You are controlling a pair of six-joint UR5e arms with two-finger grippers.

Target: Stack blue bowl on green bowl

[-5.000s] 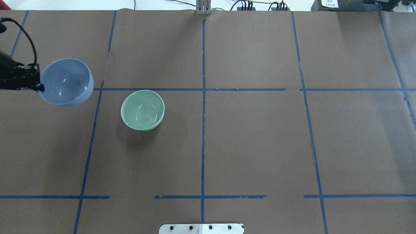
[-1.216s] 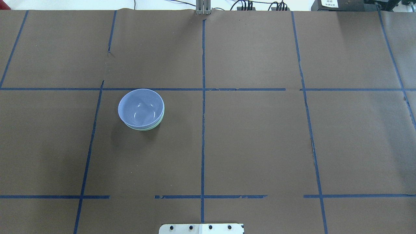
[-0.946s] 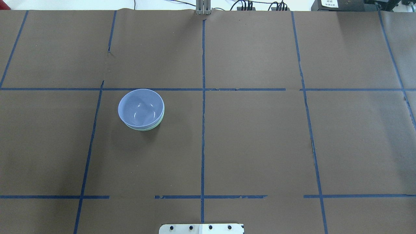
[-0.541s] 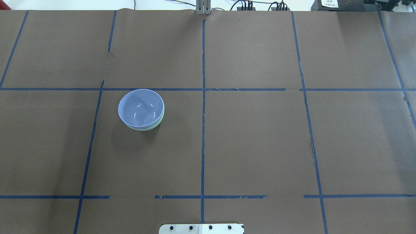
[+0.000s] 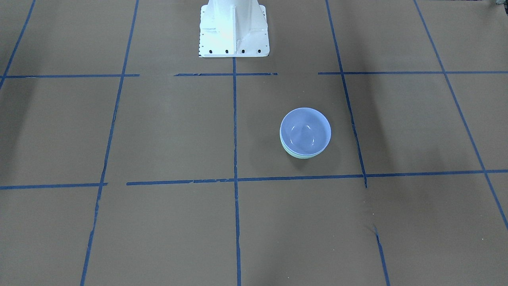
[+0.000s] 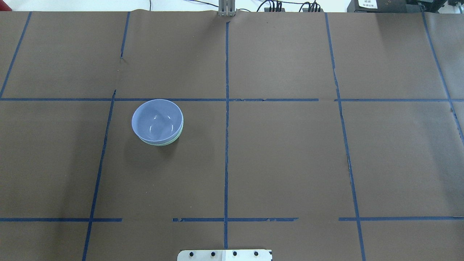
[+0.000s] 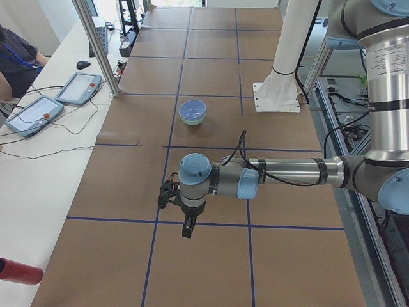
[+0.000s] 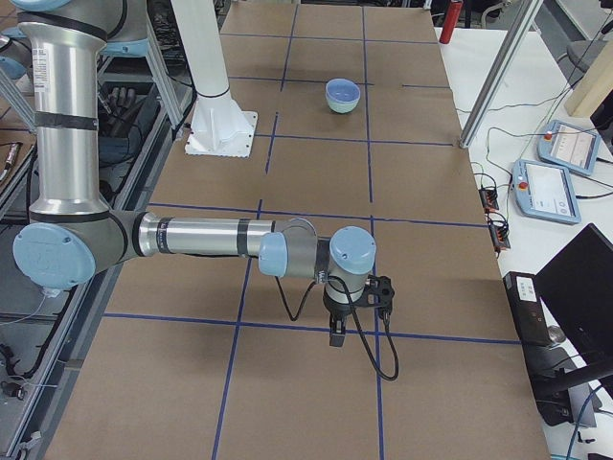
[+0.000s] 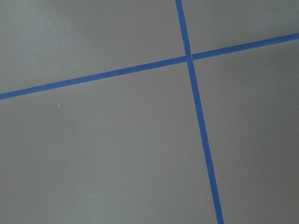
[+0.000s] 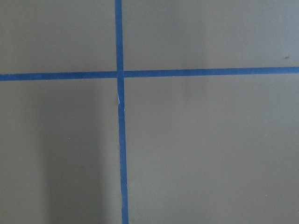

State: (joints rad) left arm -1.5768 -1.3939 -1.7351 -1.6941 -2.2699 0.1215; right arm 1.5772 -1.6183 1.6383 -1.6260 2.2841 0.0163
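Note:
The blue bowl [image 6: 156, 119] sits upright, nested inside the green bowl [image 6: 171, 142], left of the table's centre line. Only a thin mint edge of the green bowl shows under it. Both also show in the front-facing view, blue bowl [image 5: 304, 131] in green bowl [image 5: 302, 156]. My left gripper [image 7: 186, 229] hangs over the table's left end, far from the bowls. My right gripper [image 8: 337, 335] hangs over the right end. I cannot tell whether either is open or shut. Both wrist views show only brown paper and blue tape.
The robot's white base [image 5: 233, 28] stands at the near edge. Blue tape lines grid the brown paper. Two tablets [image 7: 78, 87] and a metal post [image 7: 96, 45] stand along the far side, with a seated person. A red object [image 7: 19, 272] lies past the left end.
Five seconds ago my left gripper held the blue bowl at the far left, beside the green bowl. Now it rests in the green bowl and the gripper is gone from the overhead view.

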